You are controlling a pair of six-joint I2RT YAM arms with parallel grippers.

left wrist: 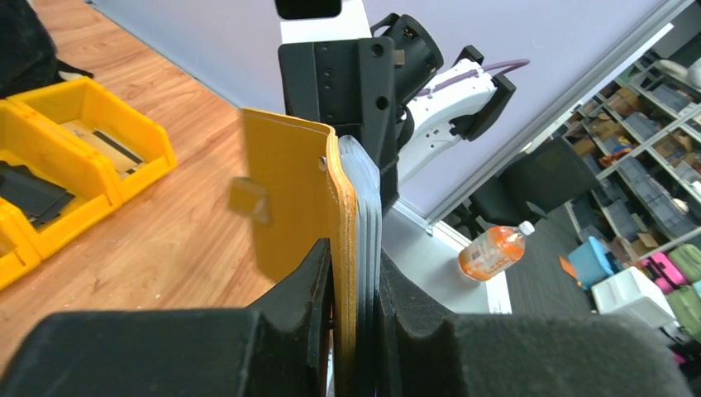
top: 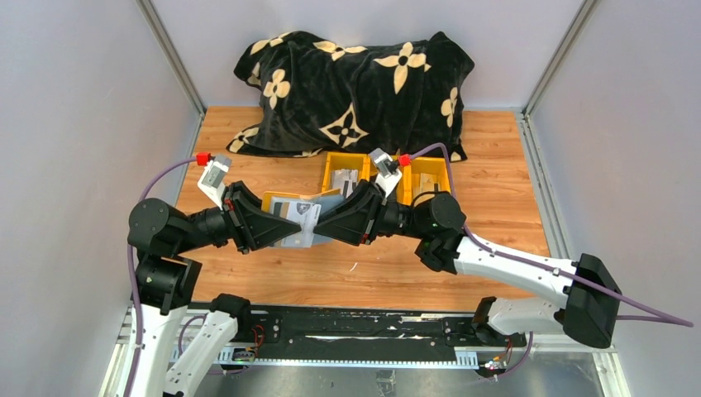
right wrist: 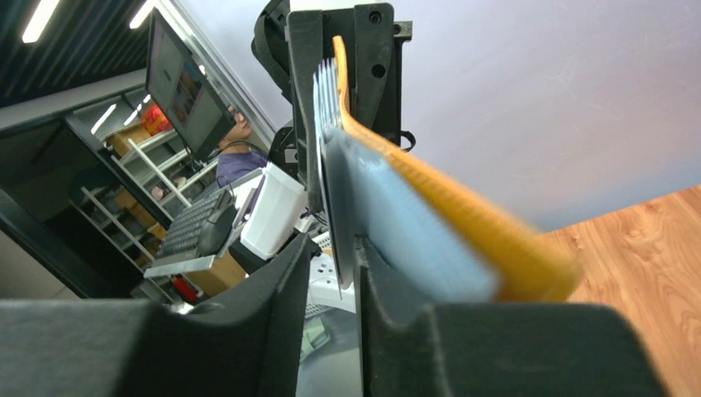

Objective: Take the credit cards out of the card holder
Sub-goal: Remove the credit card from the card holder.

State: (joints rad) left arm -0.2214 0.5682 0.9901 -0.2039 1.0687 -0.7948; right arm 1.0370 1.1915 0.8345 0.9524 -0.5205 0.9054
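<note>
The card holder [top: 301, 218] hangs in mid-air between my two grippers above the table's middle. My left gripper [top: 279, 228] is shut on it; in the left wrist view [left wrist: 355, 285] the fingers press the mustard-yellow flap [left wrist: 289, 190] and the grey pockets [left wrist: 369, 207] together. My right gripper [top: 325, 225] faces it from the other side. In the right wrist view [right wrist: 335, 265] the jaws stand slightly apart around a thin card edge [right wrist: 327, 194]; a gap shows beside it. The blue-grey pockets [right wrist: 397, 231] and blurred flap [right wrist: 471, 219] lie right of the fingers. Pale card edges [right wrist: 319, 91] fan out above.
Yellow bins [top: 345, 169] [top: 427, 177] with flat items stand behind the grippers; they show in the left wrist view [left wrist: 91, 136]. A black blanket with beige flowers [top: 355, 83] lies at the back. Grey walls close both sides.
</note>
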